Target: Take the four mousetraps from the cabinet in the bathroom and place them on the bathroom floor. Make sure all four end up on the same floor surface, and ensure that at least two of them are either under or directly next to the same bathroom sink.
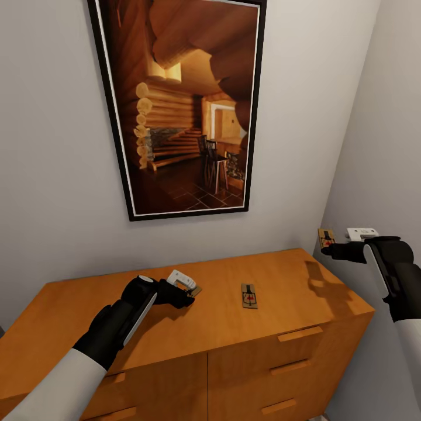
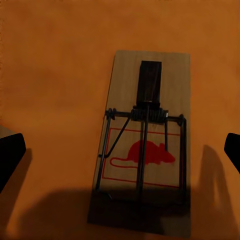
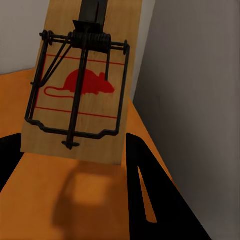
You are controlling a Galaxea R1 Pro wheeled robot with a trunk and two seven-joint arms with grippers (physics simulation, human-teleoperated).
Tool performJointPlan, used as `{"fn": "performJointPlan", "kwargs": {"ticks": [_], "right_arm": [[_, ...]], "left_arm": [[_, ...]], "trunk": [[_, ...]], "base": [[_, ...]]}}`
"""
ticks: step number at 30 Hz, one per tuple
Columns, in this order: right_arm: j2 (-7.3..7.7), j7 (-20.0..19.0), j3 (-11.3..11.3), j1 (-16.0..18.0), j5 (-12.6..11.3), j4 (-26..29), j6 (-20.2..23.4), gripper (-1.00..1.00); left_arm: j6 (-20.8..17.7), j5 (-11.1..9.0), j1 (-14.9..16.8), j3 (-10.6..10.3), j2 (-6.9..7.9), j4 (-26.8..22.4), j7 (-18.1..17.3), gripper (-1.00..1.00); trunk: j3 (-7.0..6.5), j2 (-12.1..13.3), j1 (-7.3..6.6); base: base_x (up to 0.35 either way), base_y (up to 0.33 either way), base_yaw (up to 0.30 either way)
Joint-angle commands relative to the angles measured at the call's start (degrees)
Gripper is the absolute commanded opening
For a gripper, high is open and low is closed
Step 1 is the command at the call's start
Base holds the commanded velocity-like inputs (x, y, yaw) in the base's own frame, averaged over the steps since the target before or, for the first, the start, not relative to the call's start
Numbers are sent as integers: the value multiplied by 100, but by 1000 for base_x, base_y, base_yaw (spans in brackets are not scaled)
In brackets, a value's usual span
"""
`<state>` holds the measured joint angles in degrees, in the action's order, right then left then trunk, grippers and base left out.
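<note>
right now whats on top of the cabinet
One mousetrap lies flat mid-top of the cabinet. A second mousetrap sits under the left hand, largely hidden in the head view.

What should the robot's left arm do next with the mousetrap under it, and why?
Probably lower the left gripper and close it on the mousetrap lying flat on the cabinet. In the left wrist view the trap sits between the open fingers, not yet pinched. The right gripper already holds another trap lifted, so it looks busy.
</note>
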<state>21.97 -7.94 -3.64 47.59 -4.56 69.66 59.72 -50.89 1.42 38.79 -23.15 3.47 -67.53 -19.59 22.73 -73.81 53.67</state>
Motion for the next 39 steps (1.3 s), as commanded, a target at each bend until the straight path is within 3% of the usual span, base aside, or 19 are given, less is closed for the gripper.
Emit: {"fn": "performJointPlan", "kwargs": {"ticks": [1, 39], "right_arm": [[1, 21, -5, 5, -63, 3, 28, -100], [-8, 64, 4, 5, -71, -4, 28, -100]], "left_arm": [[-20, 17, 5, -8, 4, -6, -20, 100], [-35, -16, 5, -3, 5, 29, 8, 100]], "trunk": [[7, -4, 0], [7, -4, 0]], "base": [[0, 0, 0], [-14, 0, 0]]}}
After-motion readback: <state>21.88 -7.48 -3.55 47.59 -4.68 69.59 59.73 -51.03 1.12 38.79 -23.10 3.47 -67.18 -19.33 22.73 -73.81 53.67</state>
